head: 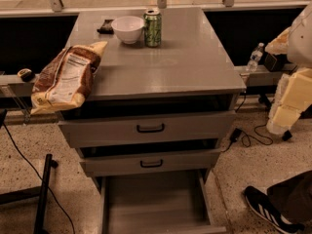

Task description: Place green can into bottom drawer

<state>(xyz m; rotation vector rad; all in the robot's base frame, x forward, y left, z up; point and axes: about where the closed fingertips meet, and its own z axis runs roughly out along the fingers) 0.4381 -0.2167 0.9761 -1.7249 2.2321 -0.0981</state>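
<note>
Status: green can (152, 28) is standing upright on cabinet (195, 67) top, rear ctr, just beside white bowl (127, 29); label text unreadable. Cabinet's bottom drawer (156, 204) is sitting pulled out. The gripper (285, 117) is hanging right of cabinet; it is open and empty.

1. On the cabinet top (185, 57), at the back, the drink can (152, 28) stands upright just right of the bowl (127, 29).
2. A snack bag (66, 77) lies at the top's left front edge and overhangs it.
3. The bottom drawer (156, 204) sits below two upper drawers (146, 128) and is pulled out farthest.
4. A water bottle (254, 57) stands on a ledge right of the cabinet.
5. The gripper (285, 113) hangs right of the cabinet, well apart from the can.
</note>
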